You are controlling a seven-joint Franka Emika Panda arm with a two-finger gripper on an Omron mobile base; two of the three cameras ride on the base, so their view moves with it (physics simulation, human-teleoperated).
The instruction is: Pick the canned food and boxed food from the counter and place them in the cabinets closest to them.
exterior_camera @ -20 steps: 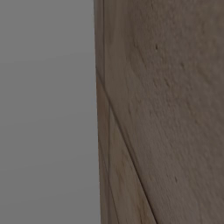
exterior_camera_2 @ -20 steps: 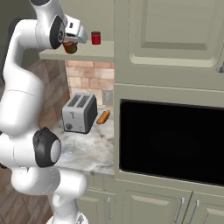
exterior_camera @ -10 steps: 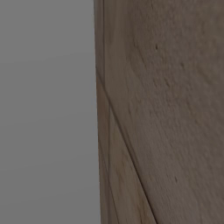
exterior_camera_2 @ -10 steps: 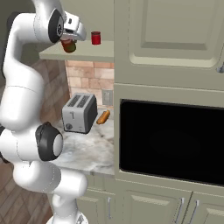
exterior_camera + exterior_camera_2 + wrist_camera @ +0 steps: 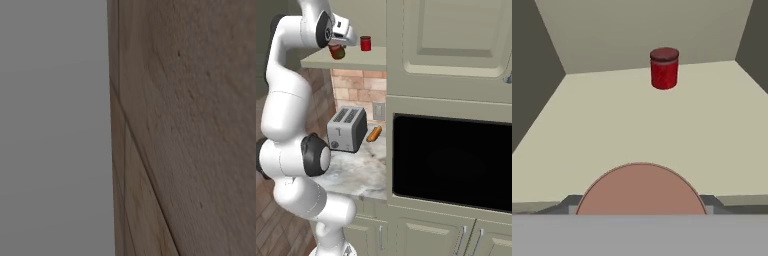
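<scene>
My gripper (image 5: 337,49) is raised at the front edge of the open olive-green wall cabinet's shelf (image 5: 351,62). It is shut on the canned food (image 5: 336,51), a small dark-green can with a red mark. In the hand view the can's round salmon top (image 5: 640,190) covers the fingertips, and the pale shelf (image 5: 637,120) stretches ahead. A small red round container with a lid (image 5: 664,68) stands deep on that shelf, also seen as the red container (image 5: 365,43) to the right of my hand. The boxed food is out of view. The marbled counter (image 5: 358,175) lies far below.
A silver toaster (image 5: 347,129) and a small orange item (image 5: 374,134) sit on the counter by the brick wall. A tall cabinet with a black oven door (image 5: 456,165) fills the right. The left base view faces a brown wooden panel (image 5: 185,125) up close.
The hand with the can has risen slightly and edged right toward the shelf; the arm's lower joints leaned the same way. The red container has not moved.
</scene>
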